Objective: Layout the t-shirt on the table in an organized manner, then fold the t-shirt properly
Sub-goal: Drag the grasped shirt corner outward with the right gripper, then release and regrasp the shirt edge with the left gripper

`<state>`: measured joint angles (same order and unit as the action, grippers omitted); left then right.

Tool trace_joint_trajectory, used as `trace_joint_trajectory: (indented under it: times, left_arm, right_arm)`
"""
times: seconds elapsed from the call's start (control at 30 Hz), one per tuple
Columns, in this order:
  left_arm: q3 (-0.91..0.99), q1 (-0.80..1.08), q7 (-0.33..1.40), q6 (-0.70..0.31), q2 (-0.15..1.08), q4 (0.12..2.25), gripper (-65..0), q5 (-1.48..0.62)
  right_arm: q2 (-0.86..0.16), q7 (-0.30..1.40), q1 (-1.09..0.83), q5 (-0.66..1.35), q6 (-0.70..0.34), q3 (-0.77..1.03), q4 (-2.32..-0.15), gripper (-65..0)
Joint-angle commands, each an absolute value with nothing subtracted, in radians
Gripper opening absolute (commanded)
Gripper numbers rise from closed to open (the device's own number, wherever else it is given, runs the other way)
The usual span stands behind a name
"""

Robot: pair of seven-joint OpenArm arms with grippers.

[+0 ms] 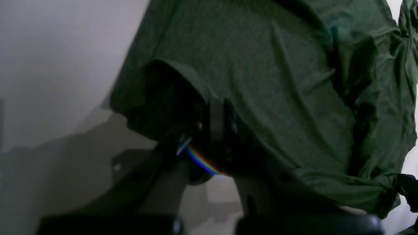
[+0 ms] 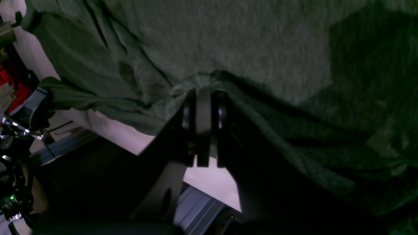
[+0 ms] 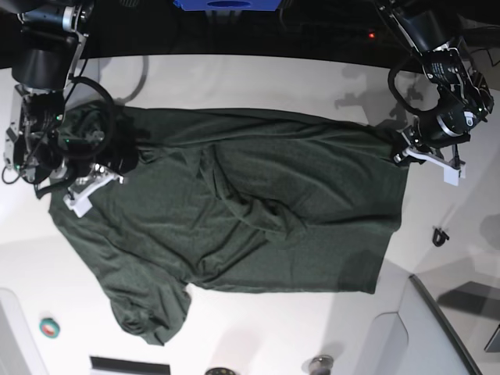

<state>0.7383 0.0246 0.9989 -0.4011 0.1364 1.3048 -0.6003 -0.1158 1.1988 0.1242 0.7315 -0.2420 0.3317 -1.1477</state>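
I saw the t-shirt point(image 3: 242, 211) spread wide and wrinkled across the white table point(image 3: 258, 78), one sleeve bunched toward the near edge. My left gripper point(image 1: 217, 112) was clamped tight on a fold at the shirt's edge, lifting it slightly. My right gripper point(image 2: 203, 98) was likewise pinched shut on the opposite edge of the cloth.

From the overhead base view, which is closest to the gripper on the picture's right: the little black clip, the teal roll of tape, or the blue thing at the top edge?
Measured from the left gripper, which pinches the dark green t-shirt's corner:
1. The small black clip, just below it on the white table.
2. The blue object, up at the far edge, centre.
3. The teal tape roll, bottom-left corner, clearly farthest.
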Motion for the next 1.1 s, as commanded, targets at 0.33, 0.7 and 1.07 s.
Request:
trace_joint_trajectory:
  times: [0.33,0.7,1.07]
  left_arm:
    - [0.835,-0.035,0.986,-0.409,0.145,1.319,-61.1,-0.619]
    - [0.839,-0.038,0.981,-0.412,0.143,1.33,-11.5,-0.621]
    - [0.911,0.186,0.98,-0.414,0.232,1.544,0.0,-0.911]
  right_arm:
    - [-0.124,1.093,0.131,0.76,-0.242,0.344,-1.164,-60.5]
    - [-0.117,0.969,0.111,0.776,-0.341,0.346,-1.214,-30.9]
    - [-0.226,0.883,-0.163,0.8,-0.639,0.252,-1.569,-31.1]
